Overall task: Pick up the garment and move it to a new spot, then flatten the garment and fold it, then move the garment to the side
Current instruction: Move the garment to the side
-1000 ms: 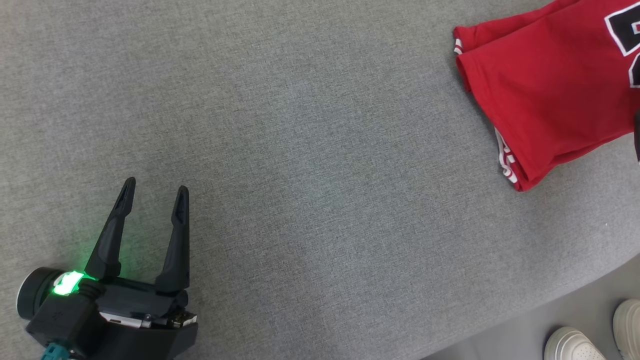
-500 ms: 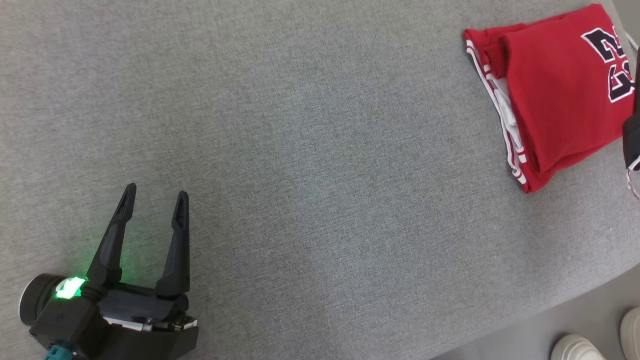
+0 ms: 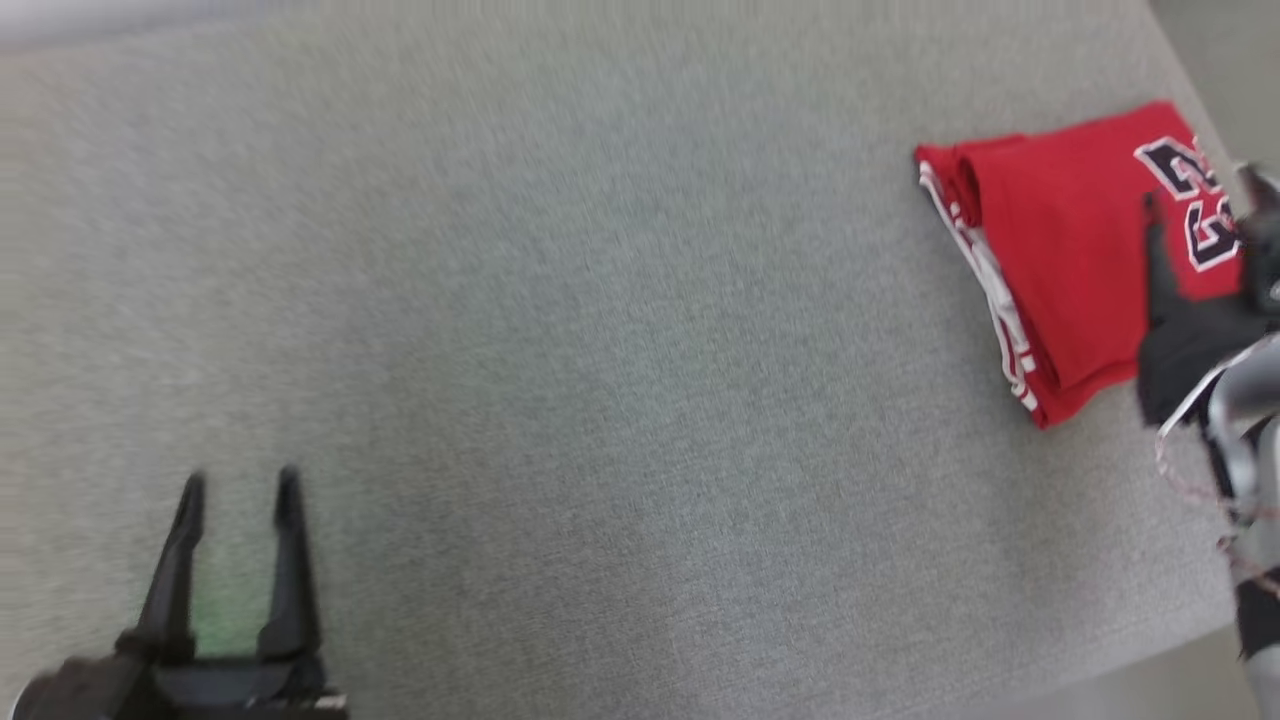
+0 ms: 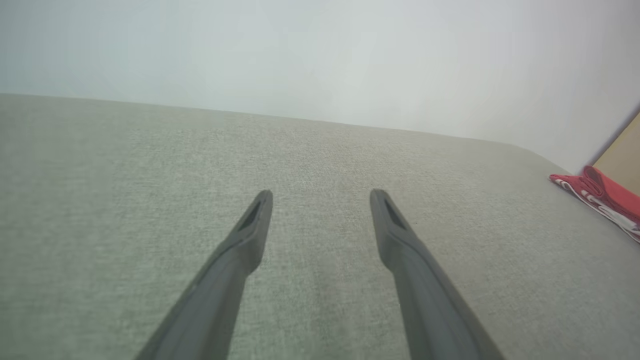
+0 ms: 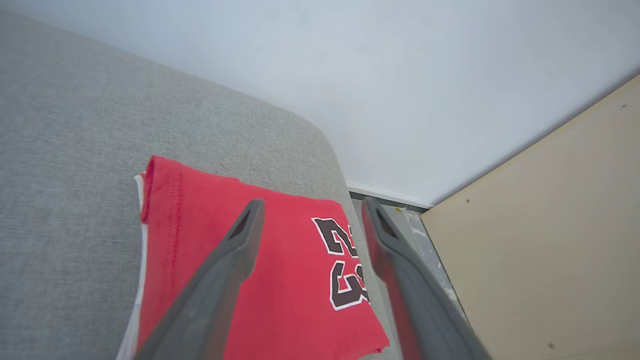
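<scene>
The garment (image 3: 1060,260) is a red jersey with white trim and a dark number, lying folded on the grey cushion near its right end. From the right wrist the garment (image 5: 290,300) lies just below my right gripper (image 5: 314,205). That gripper is open with nothing between its fingers, and its right finger hangs past the cushion's edge. In the blurred head view my right gripper (image 3: 1200,200) stands over the garment's right part. My left gripper (image 3: 240,490) is open and empty at the lower left, far from the garment (image 4: 605,197). Its fingers, seen in the left wrist view (image 4: 322,196), point across bare fabric.
The grey cushion (image 3: 600,350) stretches wide between the two grippers. Its rounded right end (image 5: 320,145) drops off just beyond the garment. A beige panel (image 5: 550,250) and a white wall (image 5: 400,75) stand past that end.
The right gripper has opened, let go of the garment and come into the head view at the right. The head camera has shifted and the picture is blurred. The left gripper stays open.
</scene>
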